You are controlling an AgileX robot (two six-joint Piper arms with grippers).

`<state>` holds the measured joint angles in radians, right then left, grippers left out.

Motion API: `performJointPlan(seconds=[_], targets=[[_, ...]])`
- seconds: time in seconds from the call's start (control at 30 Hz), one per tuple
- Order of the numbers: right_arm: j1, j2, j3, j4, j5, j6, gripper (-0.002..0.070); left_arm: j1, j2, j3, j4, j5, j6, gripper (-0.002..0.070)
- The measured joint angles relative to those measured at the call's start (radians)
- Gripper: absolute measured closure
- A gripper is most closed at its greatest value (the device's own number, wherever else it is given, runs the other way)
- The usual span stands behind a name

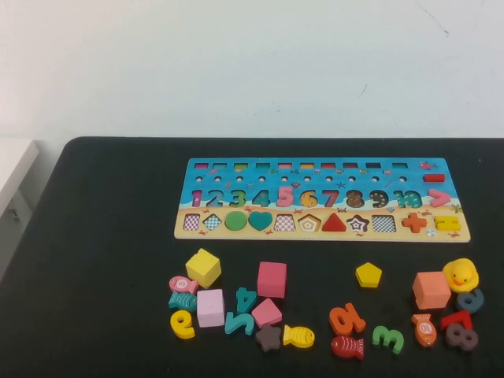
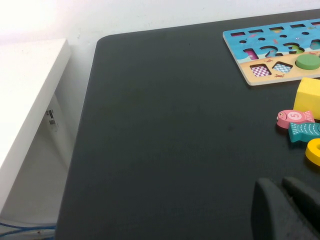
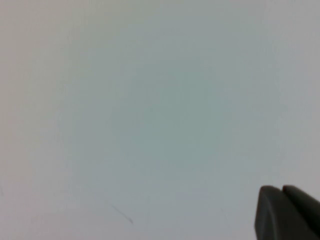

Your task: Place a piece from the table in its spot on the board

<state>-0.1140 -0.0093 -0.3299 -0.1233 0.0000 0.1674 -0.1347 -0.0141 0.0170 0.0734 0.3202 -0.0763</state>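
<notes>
The yellow pentagon piece point(image 1: 368, 275) lies flat on the black table point(image 1: 110, 236), in front of the board's right half. The board point(image 1: 321, 198) lies across the table's far middle; its empty pentagon slot point(image 1: 309, 224) is in the sandy strip. The board's left end shows in the left wrist view point(image 2: 280, 45). My left gripper point(image 2: 276, 186) is shut and empty, above bare table left of the loose pieces. My right gripper point(image 3: 277, 190) is shut and empty, facing a plain white wall. Neither gripper shows in the high view.
Loose pieces lie before the board: a yellow cube point(image 1: 203, 267), pink cubes point(image 1: 272, 279), an orange cube point(image 1: 431, 290), a yellow duck point(image 1: 461, 274), a yellow fish point(image 1: 298, 336), and numbers. A white shelf point(image 2: 25, 100) stands beside the table's left edge.
</notes>
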Motion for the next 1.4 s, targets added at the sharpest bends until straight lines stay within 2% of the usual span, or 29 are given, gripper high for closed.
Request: performJointPlan(seconds=[0.17,0.3,0.5,0.77,0.87,1.0,1.2,1.33,1.4], targets=[[0.0,0.12,-0.246,0.019,0.384,-0.075,0.0657,0.0,0.0,0.0,0.0,0.0,0.0,0.0676],[0.0,0.314,-0.395,0.132,0.678,-0.236,0.0658,0.0,0.0,0.0,0.0,0.0,0.0,0.0677],[0.0,0.639,-0.494,0.38,0.885,-0.509,0.0658,0.0,0.0,0.0,0.0,0.0,0.0,0.0676],[0.015,1.077,-0.499,0.752,0.857,-0.808,0.0657,0.0,0.0,0.0,0.0,0.0,0.0,0.0676],[0.085,1.189,-0.503,0.824,0.754,-0.852,0.0657,0.0,0.0,0.0,0.0,0.0,0.0,0.0676],[0.24,1.313,-0.516,0.851,0.622,-0.854,0.0657,0.0,0.0,0.0,0.0,0.0,0.0,0.0676],[0.429,1.519,-0.616,0.781,0.552,-0.769,0.0657,0.0,0.0,0.0,0.0,0.0,0.0,0.0676],[0.502,1.675,-0.754,0.576,0.594,-0.581,0.0647,0.0,0.0,0.0,0.0,0.0,0.0,0.0676],[0.521,1.741,-0.842,0.467,0.651,-0.48,0.0612,0.0,0.0,0.0,0.0,0.0,0.0,0.0676]])
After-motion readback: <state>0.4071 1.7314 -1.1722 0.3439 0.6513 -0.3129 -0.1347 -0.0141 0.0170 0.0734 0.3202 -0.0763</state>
